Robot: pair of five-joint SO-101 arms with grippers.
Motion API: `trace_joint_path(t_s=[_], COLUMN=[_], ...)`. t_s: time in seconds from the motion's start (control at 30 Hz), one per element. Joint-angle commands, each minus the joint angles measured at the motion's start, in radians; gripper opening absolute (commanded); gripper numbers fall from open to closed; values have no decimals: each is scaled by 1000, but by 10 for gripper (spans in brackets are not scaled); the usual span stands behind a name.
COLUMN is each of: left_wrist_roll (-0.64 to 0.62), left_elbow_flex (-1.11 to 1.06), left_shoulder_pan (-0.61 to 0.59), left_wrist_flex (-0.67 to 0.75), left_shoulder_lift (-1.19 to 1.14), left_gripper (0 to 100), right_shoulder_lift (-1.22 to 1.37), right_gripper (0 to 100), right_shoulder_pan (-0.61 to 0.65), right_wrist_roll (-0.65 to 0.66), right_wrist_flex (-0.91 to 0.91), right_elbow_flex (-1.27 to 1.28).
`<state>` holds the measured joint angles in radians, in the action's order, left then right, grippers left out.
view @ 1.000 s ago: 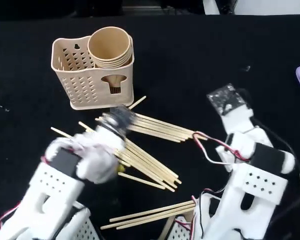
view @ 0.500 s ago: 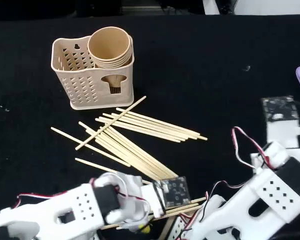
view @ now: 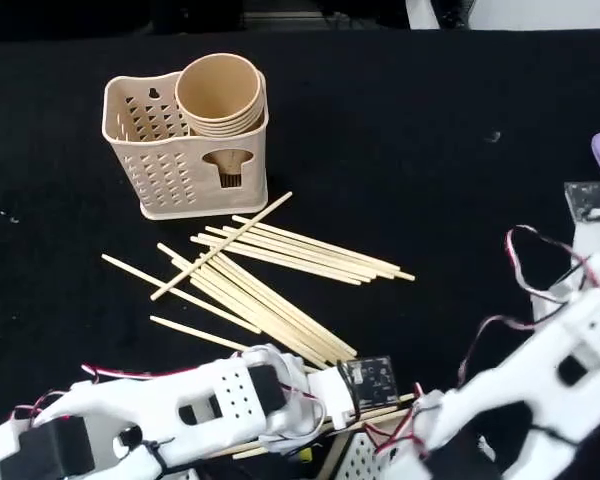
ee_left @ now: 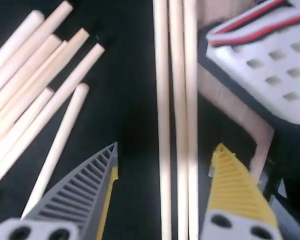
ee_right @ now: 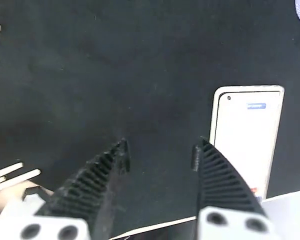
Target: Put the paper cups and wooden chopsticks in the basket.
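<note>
The stack of paper cups (view: 220,95) is standing upright inside the beige perforated basket (view: 170,175), filling the end that is lying to the right in the high view, while the basket itself is sitting toward the far left of the black desk (view: 430,120). The wooden chopsticks (view: 280,270) are lying loose on the desk just in front of the basket, most of them fanning out in two overlapping bundles, with one single stick resting crosswise on top and pointing toward the basket's base. A separate bundle of three chopsticks (ee_left: 177,125) is lying side by side at the near edge of the desk, by the arms' bases. The left hand (ee_left: 166,149) is lowered to the desk around these three, its grey and yellow ridged fingers standing wide apart with the sticks running between them, gaps showing on both sides and nothing gripped. The right hand (ee_right: 161,145) is hanging over bare desk well off to the other side, its black toothed fingers spread apart and holding nothing. A phone (ee_right: 245,135) is lying flat just beside it.
</note>
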<state>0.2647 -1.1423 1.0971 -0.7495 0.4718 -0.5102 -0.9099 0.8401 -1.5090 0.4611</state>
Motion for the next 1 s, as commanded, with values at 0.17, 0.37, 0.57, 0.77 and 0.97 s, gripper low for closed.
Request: trace_joint_path(t_s=[0.17, 0.37, 0.57, 0.77, 0.97], left_wrist_roll=[-2, -5, -5, -5, 0], left_elbow_flex=[18, 30, 31, 130, 170], left_shoulder_pan=[-12, -4, 50, 85, 16], left_wrist_flex=[6, 5, 5, -187, -215], left_shoulder_lift=[-15, -14, -14, -14, -25], left_gripper=[159, 79, 80, 80, 80], right_shoulder_lift=[81, 58, 58, 58, 58], right_gripper=[215, 215, 215, 215, 215], right_shoulder_pan=[-21, -21, -21, -20, -15], right_wrist_roll=[11, 11, 11, 11, 11], right_wrist_flex=[-100, -106, -107, -107, -107], right_elbow_flex=[-182, -183, -183, -182, -182])
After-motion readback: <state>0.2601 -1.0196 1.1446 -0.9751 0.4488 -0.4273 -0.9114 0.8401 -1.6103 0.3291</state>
